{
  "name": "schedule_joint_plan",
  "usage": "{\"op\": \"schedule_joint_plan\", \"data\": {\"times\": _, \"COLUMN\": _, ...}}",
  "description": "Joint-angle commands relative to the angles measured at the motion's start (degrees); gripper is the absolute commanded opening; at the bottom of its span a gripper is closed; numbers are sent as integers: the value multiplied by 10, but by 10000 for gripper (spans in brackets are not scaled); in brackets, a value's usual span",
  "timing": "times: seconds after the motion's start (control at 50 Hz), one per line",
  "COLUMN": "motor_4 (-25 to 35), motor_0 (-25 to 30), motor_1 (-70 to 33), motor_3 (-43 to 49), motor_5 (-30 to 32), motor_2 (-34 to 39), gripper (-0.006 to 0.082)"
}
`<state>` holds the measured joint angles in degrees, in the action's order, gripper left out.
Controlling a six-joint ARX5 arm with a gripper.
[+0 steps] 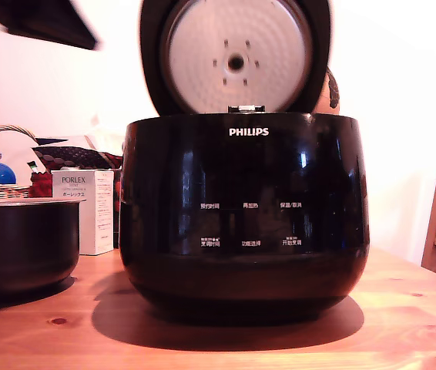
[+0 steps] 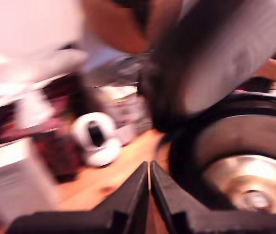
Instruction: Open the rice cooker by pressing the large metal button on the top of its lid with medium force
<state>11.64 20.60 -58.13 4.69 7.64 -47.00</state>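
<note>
Press step looks finished: the lid (image 1: 236, 55) stands upright at top centre of the exterior frame, swung open behind the rice cooker (image 1: 243, 212), inner side facing the camera. So I judge the task essentially done. All that's left is pulling clear of the lid without knocking it.

My gripper (image 2: 149, 170) sits at bottom centre of the wrist frame, jaws pressed together with only a thin seam between them, holding nothing. The wrist picture is badly smeared, so fine detail there is unreliable. In it the lid (image 2: 226, 58) is a dark-edged grey mass at upper right, and the cooker's open round mouth (image 2: 245, 180) is at lower right, just beside my fingertips.

The rice cooker fills the middle of the exterior frame, resting on a wooden table (image 1: 403, 324). It is glossy black and rounded, with a white PHILIPS logo and six small white labels on the front. The lid's inner plate is silvery-white and dimpled, with a central hole. The metal button is visible at the top centre of the cooker's rim.
</note>
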Motion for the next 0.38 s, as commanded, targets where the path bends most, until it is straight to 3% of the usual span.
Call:
{"op": "schedule_joint_plan", "data": {"times": 0.0, "motor_4": -2, "motor_0": -15, "motor_1": 13, "motor_3": 8, "motor_5": -2, "motor_2": 17, "gripper": -24}}
{"op": "schedule_joint_plan", "data": {"times": 0.36, "motor_4": -2, "motor_0": -56, "motor_1": 42, "motor_3": 17, "motor_5": -1, "motor_2": 17, "gripper": -24}}
